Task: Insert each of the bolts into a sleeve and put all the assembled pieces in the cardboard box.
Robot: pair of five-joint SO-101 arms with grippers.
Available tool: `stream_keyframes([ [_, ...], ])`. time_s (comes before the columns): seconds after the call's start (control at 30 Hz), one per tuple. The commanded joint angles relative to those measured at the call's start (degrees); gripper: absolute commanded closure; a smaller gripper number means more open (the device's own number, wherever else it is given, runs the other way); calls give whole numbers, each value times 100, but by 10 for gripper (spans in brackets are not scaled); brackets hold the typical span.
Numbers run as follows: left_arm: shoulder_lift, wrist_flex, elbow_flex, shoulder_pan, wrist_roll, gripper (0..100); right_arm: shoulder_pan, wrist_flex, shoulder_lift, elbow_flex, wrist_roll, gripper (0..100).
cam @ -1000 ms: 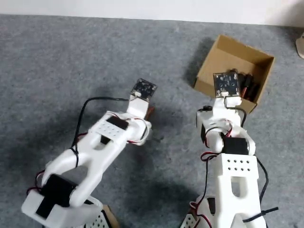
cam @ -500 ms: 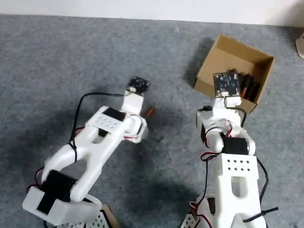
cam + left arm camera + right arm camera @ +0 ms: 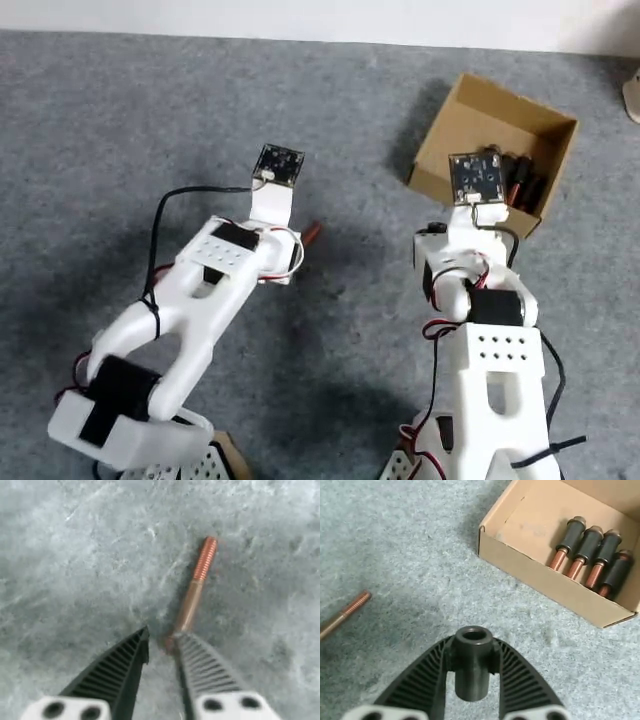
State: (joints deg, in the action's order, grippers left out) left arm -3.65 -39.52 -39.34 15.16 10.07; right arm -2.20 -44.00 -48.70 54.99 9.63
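Bolt (image 3: 192,597) lies on carpet (image 3: 75,555), only its near end at the tips of your left gripper's (image 3: 162,640) narrow-open jaws. Your right gripper (image 3: 471,652) clamps black sleeve (image 3: 471,667) bore-out for insertion, near cardboard box (image 3: 540,582).

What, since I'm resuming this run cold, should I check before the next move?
1. Left gripper open: ok.
2. Bolt between its jaws: not ok; it lies on the table, only its near end at their tips.
3. Right gripper shut on the sleeve: ok.
4. Sleeve's bore unblocked: ok at the visible end.
5. Room in the cardboard box beside four assembled pieces: ok.
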Motion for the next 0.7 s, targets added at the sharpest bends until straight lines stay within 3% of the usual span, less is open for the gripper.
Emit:
stream_keyframes([
  [0.0, 286, 70, 321, 75, -352, 774, 48, 163, -171, -40, 88, 995],
  [0.3, 971, -756, 1279, 277, -510, 825, 57, 567, -180, 224, 97, 995],
  [0.43, 1200, -800, 1569, 242, -976, 880, 57, 593, -189, 251, 97, 995],
  [0.67, 1851, -791, 1982, 277, -993, 992, 40, 620, -189, 268, 62, 995],
])
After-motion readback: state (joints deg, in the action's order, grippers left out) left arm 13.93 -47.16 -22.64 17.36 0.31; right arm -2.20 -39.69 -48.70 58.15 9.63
